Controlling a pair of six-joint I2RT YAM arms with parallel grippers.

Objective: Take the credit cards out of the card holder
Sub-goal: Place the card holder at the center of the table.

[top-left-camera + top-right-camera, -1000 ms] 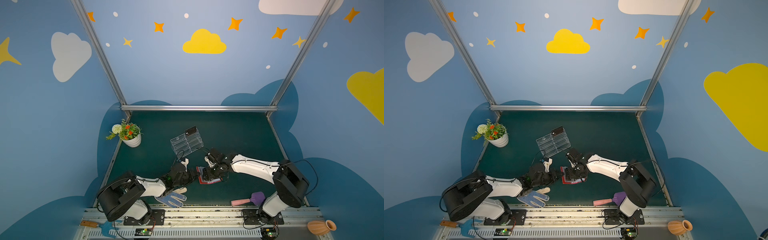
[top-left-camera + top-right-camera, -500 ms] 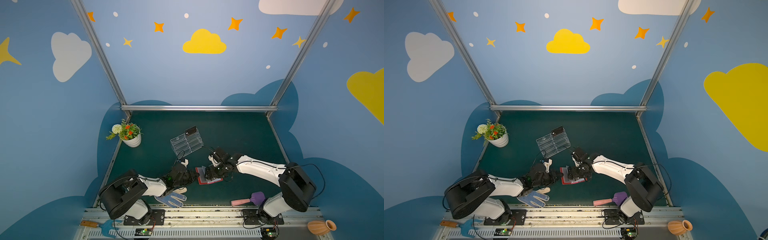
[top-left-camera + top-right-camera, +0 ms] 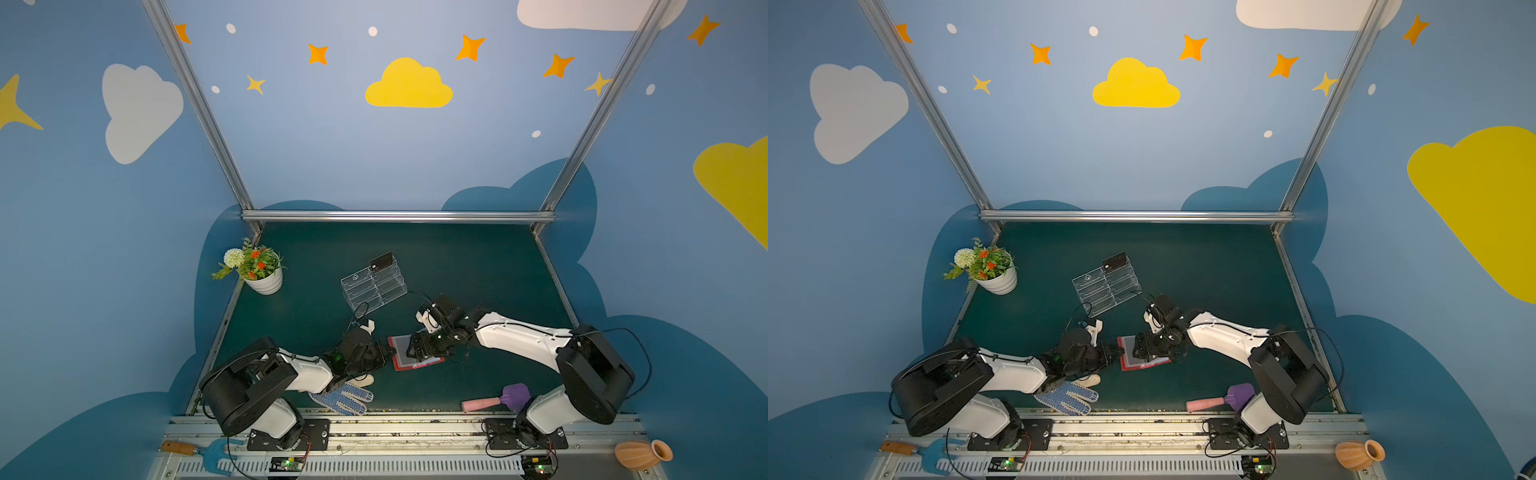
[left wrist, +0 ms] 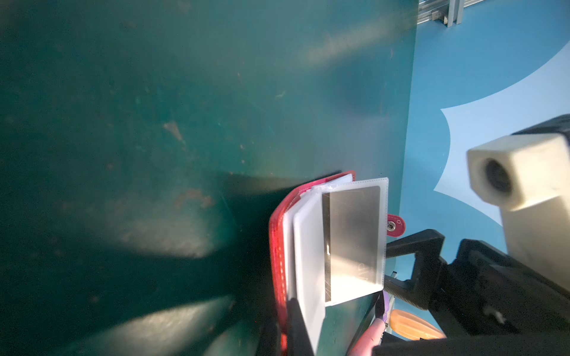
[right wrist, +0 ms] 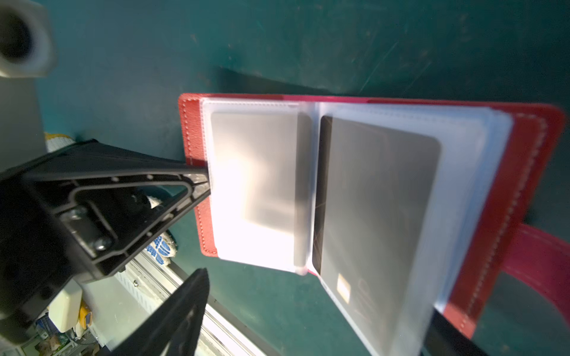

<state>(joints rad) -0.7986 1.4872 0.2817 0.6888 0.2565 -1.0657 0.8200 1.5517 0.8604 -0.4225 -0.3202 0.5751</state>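
Fingers of the left gripper [image 5: 202, 183], low over the green worktop [image 3: 457, 266], pinch one edge of the open red card holder [image 5: 524, 185], probably to steady it, while the right gripper's [image 4: 389, 265] fingers hang spread near the credit cards [image 5: 379, 215] sleeved inside.

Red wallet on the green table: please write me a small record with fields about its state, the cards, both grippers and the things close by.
card holder: small red leather-like wallet, lying open on the green table
cards inside: two dark flat credit cards in clear sleeves, one on each open page
card outside: one dark card in the clear acrylic tiered stand
left gripper: shut on the wallet's edge
right gripper: open over the wallet, holding nothing
nearby: dotted work glove, potted flowers
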